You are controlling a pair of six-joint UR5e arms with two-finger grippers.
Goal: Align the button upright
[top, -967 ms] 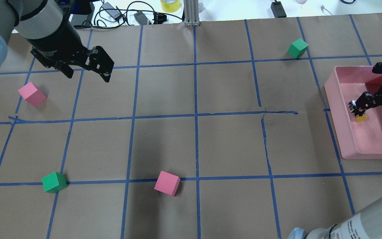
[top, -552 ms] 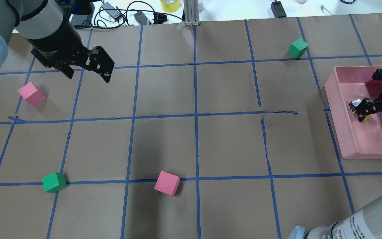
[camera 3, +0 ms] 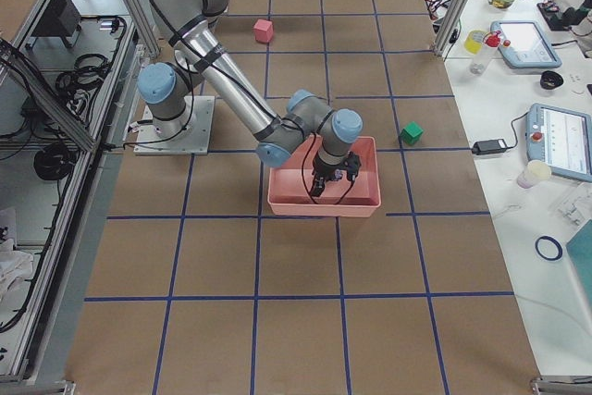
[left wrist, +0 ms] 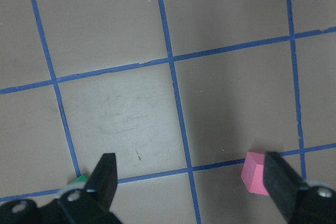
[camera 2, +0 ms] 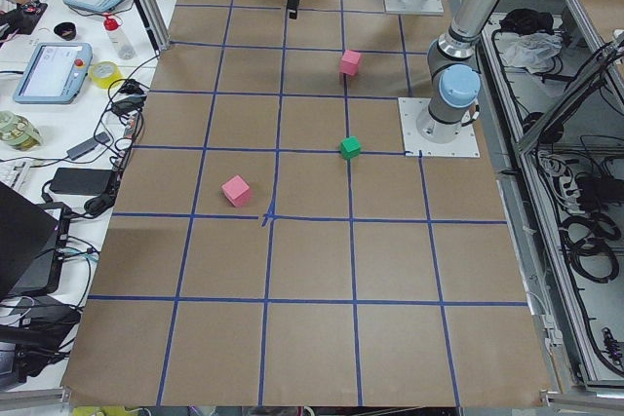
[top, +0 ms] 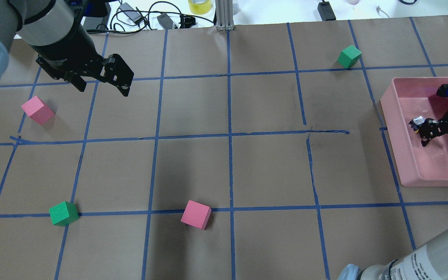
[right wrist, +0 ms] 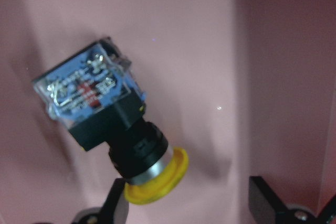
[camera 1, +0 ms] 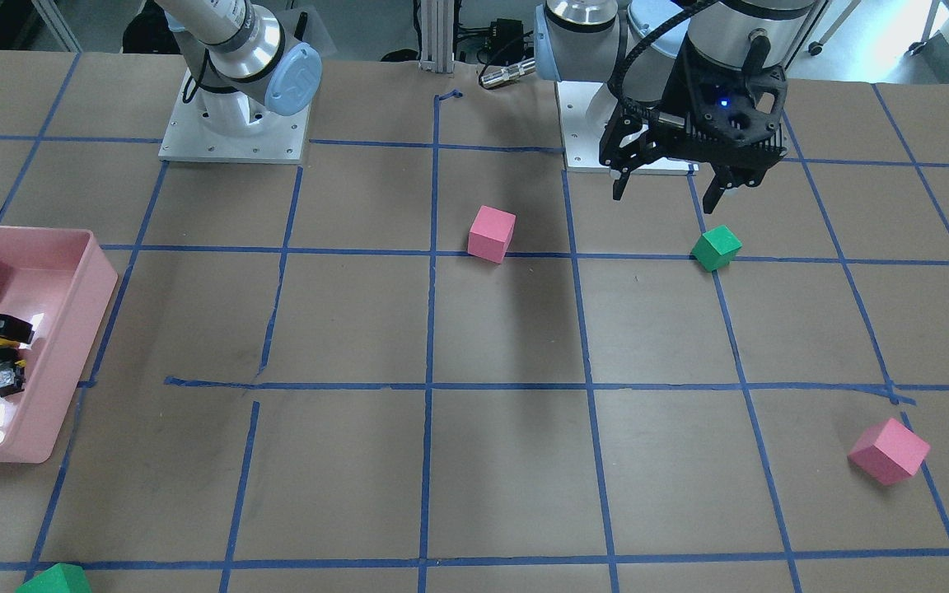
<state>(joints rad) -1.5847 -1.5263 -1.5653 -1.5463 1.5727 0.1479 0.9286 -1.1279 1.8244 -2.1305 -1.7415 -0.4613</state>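
Observation:
The button (right wrist: 131, 145) lies on its side on the floor of the pink tray (top: 405, 155), yellow cap (right wrist: 157, 179) toward my right gripper and clear base block (right wrist: 86, 90) away from it. My right gripper (right wrist: 191, 203) is open just over the button, one finger (right wrist: 118, 205) beside the cap, and holds nothing. In the overhead view the right gripper (top: 440, 143) covers most of the button; only its clear base (top: 416, 123) block shows. The front view shows the button (camera 1: 5, 375) by the tray's wall. My left gripper (top: 102, 90) is open and empty above the far left of the table.
Pink cubes (top: 37, 110) (top: 196, 214) and green cubes (top: 63, 213) (top: 349, 56) stand scattered on the brown paper with its blue tape grid. The tray's walls close in on the button on the right arm's side. Cables and a tape roll lie beyond the far edge.
My right gripper has turned and shifted a little over the button, so the yellow cap is now mostly hidden in the overhead view. The left arm has not moved.

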